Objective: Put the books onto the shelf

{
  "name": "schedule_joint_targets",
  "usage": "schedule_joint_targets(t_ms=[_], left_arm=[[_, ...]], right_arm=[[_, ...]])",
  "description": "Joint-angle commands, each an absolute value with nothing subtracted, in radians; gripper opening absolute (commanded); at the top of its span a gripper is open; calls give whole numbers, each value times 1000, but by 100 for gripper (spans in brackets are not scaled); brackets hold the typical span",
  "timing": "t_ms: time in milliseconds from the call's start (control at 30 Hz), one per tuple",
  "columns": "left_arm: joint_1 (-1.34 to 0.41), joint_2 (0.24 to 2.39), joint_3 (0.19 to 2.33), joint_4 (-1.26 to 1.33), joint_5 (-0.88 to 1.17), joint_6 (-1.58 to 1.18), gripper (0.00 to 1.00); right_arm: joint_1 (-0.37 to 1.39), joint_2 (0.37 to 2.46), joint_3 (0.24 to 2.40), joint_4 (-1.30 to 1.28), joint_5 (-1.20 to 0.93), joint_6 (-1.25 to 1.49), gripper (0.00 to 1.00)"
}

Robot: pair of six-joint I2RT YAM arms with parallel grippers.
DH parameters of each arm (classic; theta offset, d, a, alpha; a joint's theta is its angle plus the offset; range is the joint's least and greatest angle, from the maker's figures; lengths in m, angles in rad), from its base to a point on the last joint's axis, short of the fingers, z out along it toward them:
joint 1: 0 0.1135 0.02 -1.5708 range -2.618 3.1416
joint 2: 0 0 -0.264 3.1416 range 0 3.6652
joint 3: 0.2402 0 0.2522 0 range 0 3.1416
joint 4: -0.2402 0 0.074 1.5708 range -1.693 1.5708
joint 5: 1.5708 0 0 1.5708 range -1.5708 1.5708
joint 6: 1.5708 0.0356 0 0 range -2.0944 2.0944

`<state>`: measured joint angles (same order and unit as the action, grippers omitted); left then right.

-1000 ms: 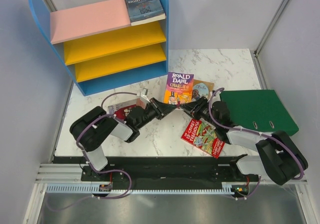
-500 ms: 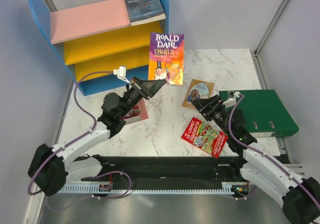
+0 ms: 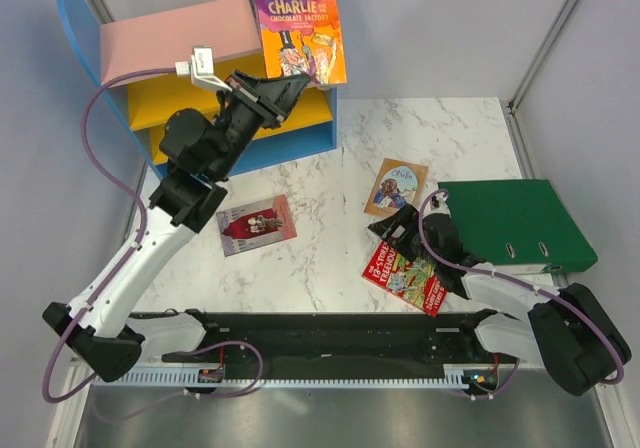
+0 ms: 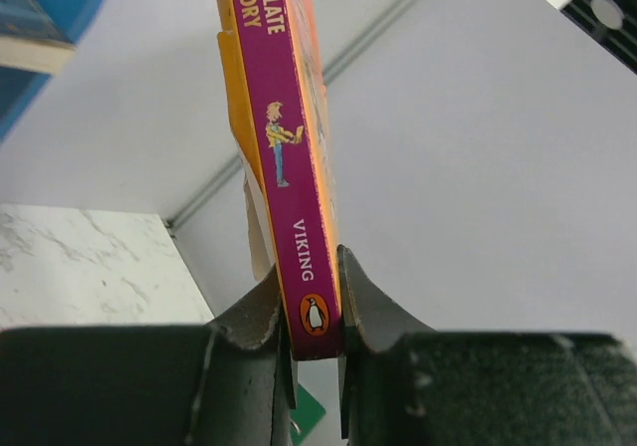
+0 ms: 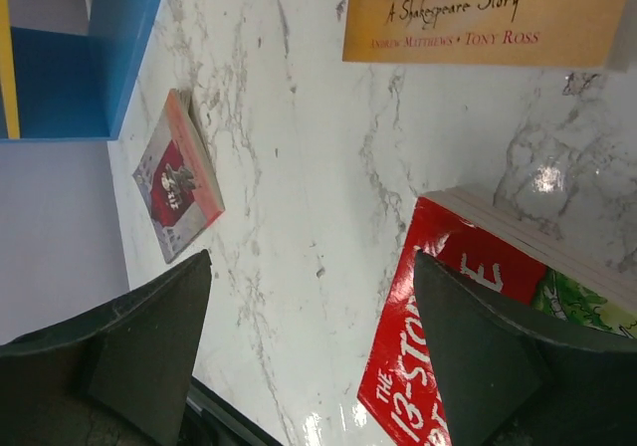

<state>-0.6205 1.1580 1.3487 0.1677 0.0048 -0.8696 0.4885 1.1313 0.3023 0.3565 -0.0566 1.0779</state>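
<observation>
Roughly at the second of five placements, by judgement. Probably lying on the shelf [image 3: 165,33] already: the dark blue book [image 4: 30,13], with only a thin sliver showing in the top view, where the raised book covers the rest. On the way: the Roald Dahl book [image 3: 298,23], held upright at the top centre of the top view, in front of the right end of the pink board and not yet set down. Clamped at the foot of its spine by the left gripper [image 4: 314,297], jaws pressed against both covers. Left to do: landing this book, then three more lying flat on the counter [image 3: 320,158]. These are the pink-red book [image 3: 256,224] at centre left, the tan book [image 3: 395,186] right of centre, and the red Treehouse book [image 3: 408,276] below it toward the lower right. Low over the counter, just beside the tan and the red one: the right gripper [image 3: 395,223], spread wide and holding nothing. Counting now: five books, so one shelved, one carried, three waiting. One shelf with one pink board and two yellow boards. One green binder [image 3: 515,223] at the right, not part of the job. Two grippers.
</observation>
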Motion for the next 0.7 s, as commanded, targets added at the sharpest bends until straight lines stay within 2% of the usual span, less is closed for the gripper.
schedule_joint_targets(t_ms=[0, 267, 533, 667], left_arm=[[-563, 1247, 1567, 43, -97, -813, 2], [-367, 1492, 1819, 6, 176, -1064, 2], [-301, 1689, 2028, -26, 285, -1164, 2], [-301, 1749, 2091, -25, 269, -1204, 2]], right_arm=[[489, 1158, 291, 449, -81, 1054, 89], [491, 1172, 290, 448, -78, 1042, 90], [491, 1195, 287, 463, -84, 1043, 90], [492, 1203, 285, 474, -89, 1045, 90]])
